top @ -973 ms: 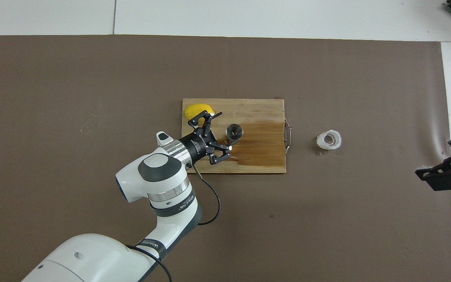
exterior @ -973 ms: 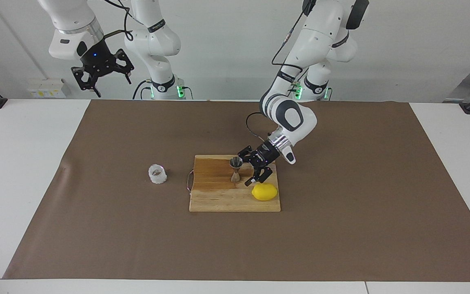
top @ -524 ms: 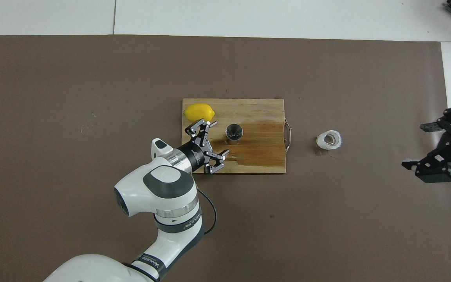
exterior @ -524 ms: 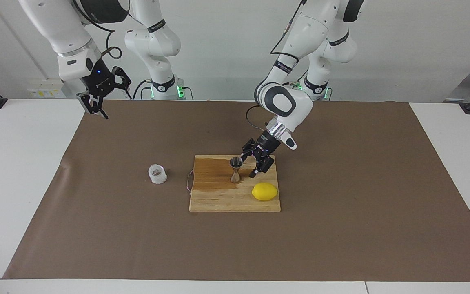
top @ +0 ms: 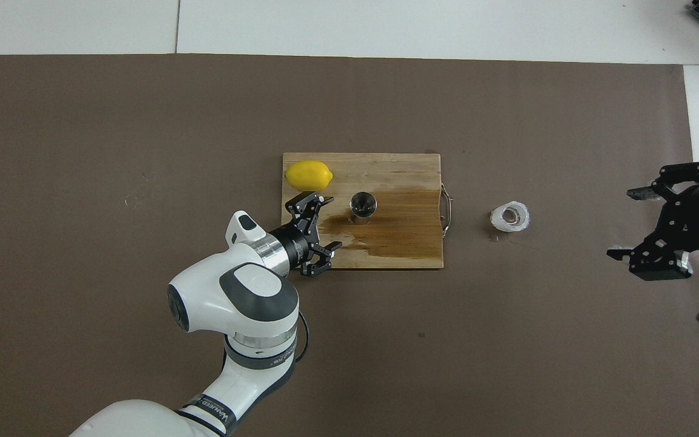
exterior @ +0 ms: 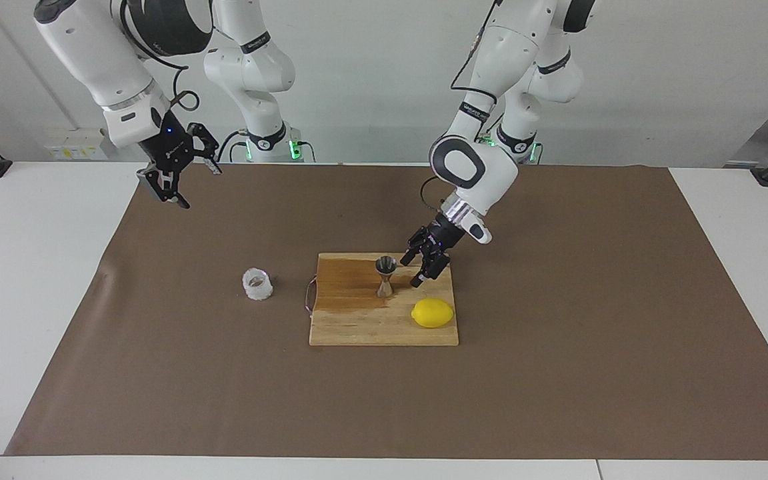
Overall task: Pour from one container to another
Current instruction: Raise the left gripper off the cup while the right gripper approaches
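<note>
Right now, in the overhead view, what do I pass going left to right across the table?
lemon → left gripper → steel jigger → board handle → glass cup → right gripper

jigger [exterior: 385, 275] on board [exterior: 357, 327], cup [exterior: 257, 284] beside

White jointed arms [exterior: 491, 60], grey joint caps, black cables, black hands.

A white table [exterior: 37, 280] is covered across most of its top by a brown paper sheet [exterior: 591, 347]. A plain pale wall [exterior: 371, 80] is seen at the back, with a white socket box [exterior: 74, 143] mounted low on it.
</note>
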Motion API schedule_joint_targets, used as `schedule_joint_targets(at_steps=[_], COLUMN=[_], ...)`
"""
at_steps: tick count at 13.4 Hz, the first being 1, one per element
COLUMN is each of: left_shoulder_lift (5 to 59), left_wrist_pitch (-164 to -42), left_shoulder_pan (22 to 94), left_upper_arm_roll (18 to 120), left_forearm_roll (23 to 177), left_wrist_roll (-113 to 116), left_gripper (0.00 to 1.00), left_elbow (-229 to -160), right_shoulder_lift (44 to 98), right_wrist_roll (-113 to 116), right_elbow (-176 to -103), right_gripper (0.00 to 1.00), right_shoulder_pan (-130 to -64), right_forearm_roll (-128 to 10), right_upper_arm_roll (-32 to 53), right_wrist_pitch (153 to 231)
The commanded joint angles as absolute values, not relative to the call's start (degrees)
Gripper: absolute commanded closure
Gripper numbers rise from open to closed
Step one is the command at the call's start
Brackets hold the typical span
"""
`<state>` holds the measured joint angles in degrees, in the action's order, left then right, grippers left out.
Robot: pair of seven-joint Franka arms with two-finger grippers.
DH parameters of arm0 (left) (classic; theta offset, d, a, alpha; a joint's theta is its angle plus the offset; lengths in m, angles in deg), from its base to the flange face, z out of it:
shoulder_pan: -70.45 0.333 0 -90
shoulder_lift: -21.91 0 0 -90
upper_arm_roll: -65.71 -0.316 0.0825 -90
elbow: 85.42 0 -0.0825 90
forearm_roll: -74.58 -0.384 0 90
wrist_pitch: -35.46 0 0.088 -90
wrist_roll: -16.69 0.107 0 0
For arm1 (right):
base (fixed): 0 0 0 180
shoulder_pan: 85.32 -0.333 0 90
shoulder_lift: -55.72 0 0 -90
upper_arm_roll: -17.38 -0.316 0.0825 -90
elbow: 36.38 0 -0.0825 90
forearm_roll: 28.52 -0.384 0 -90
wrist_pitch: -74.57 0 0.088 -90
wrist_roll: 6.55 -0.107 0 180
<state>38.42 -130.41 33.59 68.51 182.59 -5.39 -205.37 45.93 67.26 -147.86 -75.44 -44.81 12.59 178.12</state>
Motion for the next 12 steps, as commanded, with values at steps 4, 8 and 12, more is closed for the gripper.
schedule_joint_targets(at_steps=[4, 8, 12], left_shoulder_lift=[33.3, 31.8, 30.5], left_wrist_pitch=[-121.7, -115.7, -109.0], left_shoulder_pan=[36.9, 39.1, 43.3], left_upper_arm_roll=[68.1, 67.6, 67.6], left_forearm_roll=[171.0, 159.7, 147.1], left_wrist_roll=[-5.5, -5.5, -5.6], left_gripper=[0.0, 0.0, 0.0], left_elbow=[-211.9, -213.6, -214.6], right_shoulder_lift=[58.2, 67.6, 76.5], right_wrist_roll=[89.8, 104.9, 115.6], right_elbow=[-150.5, -150.5, -150.5], right_gripper=[0.0, 0.0, 0.0], right_shoulder_pan=[-68.0, -67.8, -68.2], right_forearm_roll=[-60.4, -69.9, -76.6], right_upper_arm_roll=[12.4, 12.4, 12.3], right_wrist_pitch=[181.3, 187.2, 187.2])
